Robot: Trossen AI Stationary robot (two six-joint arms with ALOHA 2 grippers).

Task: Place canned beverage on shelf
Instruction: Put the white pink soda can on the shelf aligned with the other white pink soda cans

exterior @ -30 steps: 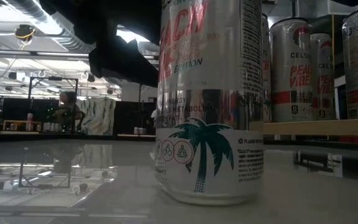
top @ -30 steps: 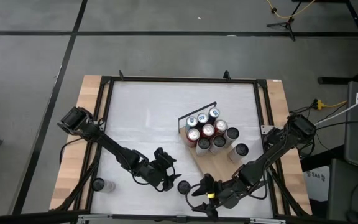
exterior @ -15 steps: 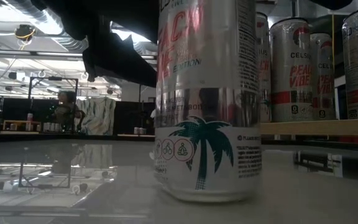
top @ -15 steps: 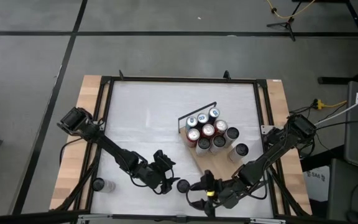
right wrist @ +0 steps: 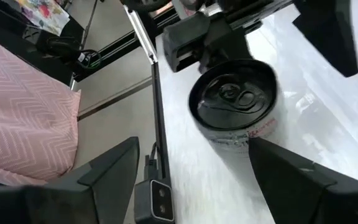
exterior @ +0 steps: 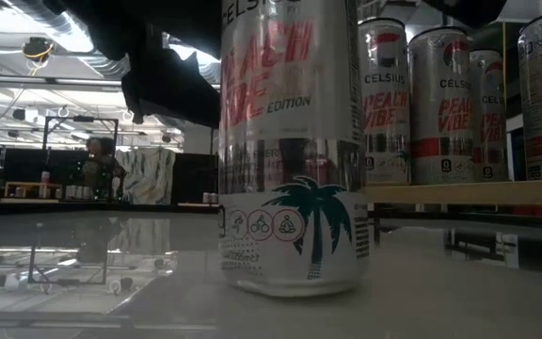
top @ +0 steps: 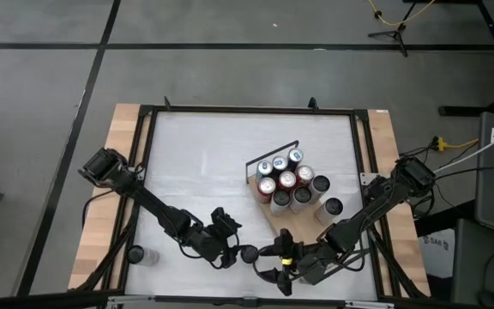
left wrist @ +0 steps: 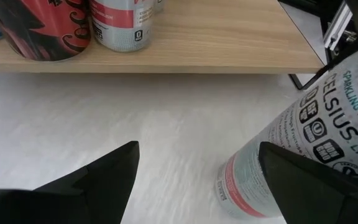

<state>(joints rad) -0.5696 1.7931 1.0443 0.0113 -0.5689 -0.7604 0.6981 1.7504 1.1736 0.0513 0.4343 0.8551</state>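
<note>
A silver Celsius can (top: pixel 249 254) stands upright on its base on the white table near the front edge; it fills the low view (exterior: pixel 290 151). My left gripper (top: pixel 232 247) is open just to the can's left, and the can (left wrist: pixel 291 155) stands beside one of its fingers. My right gripper (top: pixel 271 263) is open just to the can's right, the can (right wrist: pixel 232 99) just beyond its fingertips. The light-wood shelf (top: pixel 286 225) with a black wire rail (top: pixel 271 153) holds several cans behind them. My left gripper: one finger (left wrist: pixel 303 186) stands close by the can's upper wall; I cannot tell whether it touches. My right gripper: the tip of one finger (right wrist: pixel 272 162) is by the can's top rim, coming level from the table's right; I cannot tell whether it touches. The can stands upright on the table.
Another can (top: pixel 135 255) stands at the front left by the table's frame. Two cans (top: pixel 334 207) stand at the shelf's right side. The black frame runs around the tabletop. The table's far left is bare white surface.
My right gripper has moved toward the table's far edge. The Celsius can has slid a little to the left along the table, staying upright, and now stands closer to my left gripper.
</note>
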